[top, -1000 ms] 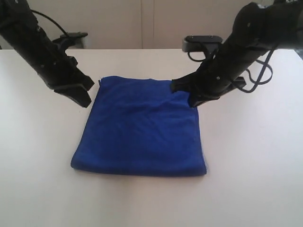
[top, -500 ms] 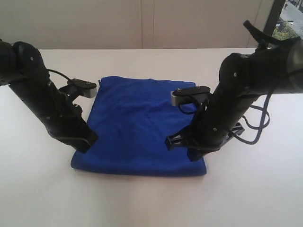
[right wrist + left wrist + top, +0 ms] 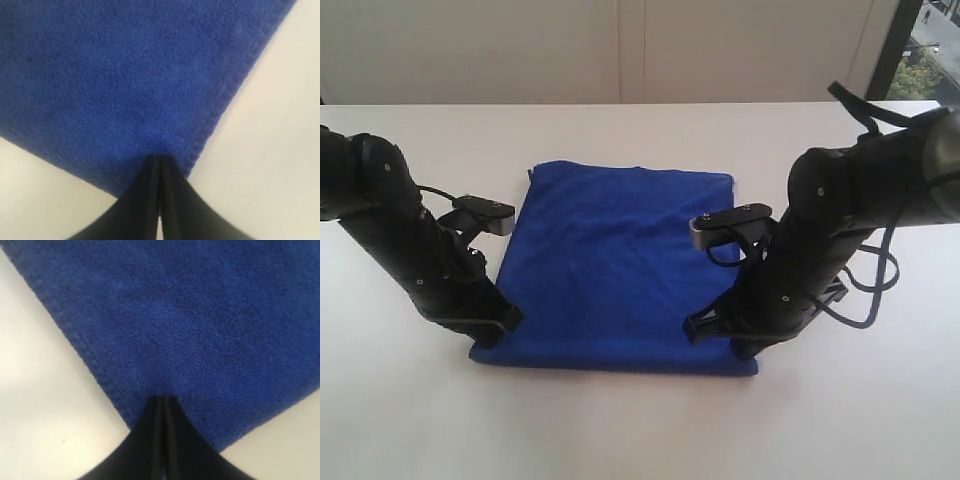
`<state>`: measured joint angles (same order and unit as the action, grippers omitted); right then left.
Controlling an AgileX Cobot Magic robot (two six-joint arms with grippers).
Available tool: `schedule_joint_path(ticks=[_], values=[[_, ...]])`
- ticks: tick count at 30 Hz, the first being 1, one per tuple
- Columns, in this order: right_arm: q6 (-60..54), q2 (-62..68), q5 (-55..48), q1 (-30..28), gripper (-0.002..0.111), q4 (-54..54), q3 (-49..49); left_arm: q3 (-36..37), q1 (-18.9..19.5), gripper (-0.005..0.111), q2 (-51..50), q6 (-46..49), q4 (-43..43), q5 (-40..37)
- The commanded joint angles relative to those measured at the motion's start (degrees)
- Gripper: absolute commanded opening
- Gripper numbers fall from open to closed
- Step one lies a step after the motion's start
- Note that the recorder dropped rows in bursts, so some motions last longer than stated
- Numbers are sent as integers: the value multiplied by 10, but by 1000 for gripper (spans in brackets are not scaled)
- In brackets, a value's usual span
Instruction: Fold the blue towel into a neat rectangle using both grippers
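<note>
Blue towel (image 3: 620, 260), laid folded at the middle of the table (image 3: 620, 440), is judged soft, light and limp, best pinched at its near corners, where the closed left gripper (image 3: 162, 400) and right gripper (image 3: 159, 158) are rested, no cloth visibly held.

The blue towel (image 3: 620, 265) lies flat on the white table (image 3: 620, 435) as a folded, nearly square rectangle. Its pile is soft, a stitched hem runs along the side edges, and the near edge is thick and rounded. The left gripper (image 3: 164, 400), black with its jaws pressed together, rests its tip on the cloth just inside the near left corner. The right gripper (image 3: 159, 159), likewise closed, touches the cloth just inside the near right corner.
</note>
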<state>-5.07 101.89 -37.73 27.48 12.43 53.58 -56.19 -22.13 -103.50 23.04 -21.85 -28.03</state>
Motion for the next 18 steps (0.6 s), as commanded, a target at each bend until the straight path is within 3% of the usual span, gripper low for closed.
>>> schedule_joint_path(ticks=[1, 18], values=[[3, 5, 9, 1, 0, -18, -3, 9, -3, 0, -6, -3, -35, -43], [28, -3, 25, 1, 0, -56, -2, 8, -2, 0, 2, -2, -52, -47]])
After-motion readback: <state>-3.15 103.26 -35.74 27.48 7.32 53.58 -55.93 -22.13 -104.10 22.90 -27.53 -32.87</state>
